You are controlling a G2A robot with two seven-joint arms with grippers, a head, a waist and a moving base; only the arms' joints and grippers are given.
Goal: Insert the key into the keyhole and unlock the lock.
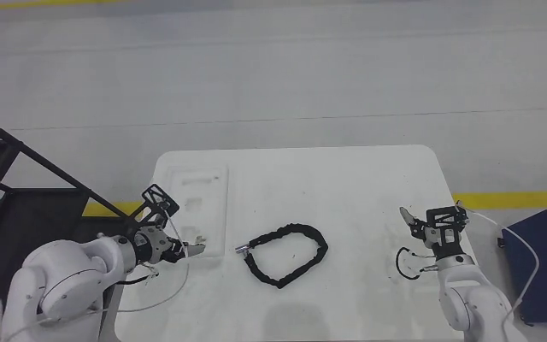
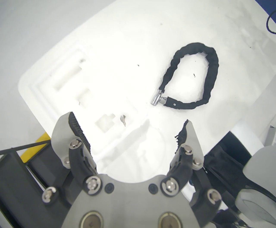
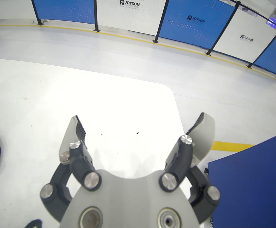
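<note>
A black fabric-covered chain lock lies in a loop on the white table, its silver lock end pointing toward the foam tray. A small silver key rests in the white foam tray. My left gripper is open at the table's front left, close to the tray's near corner, holding nothing. At the front right edge, far from the lock, my right gripper is open and empty too.
A black cable loop lies on the table beside the right arm. A black frame stands off the table's left side, and a dark blue box off its right. Blue and white barrier panels stand across the floor.
</note>
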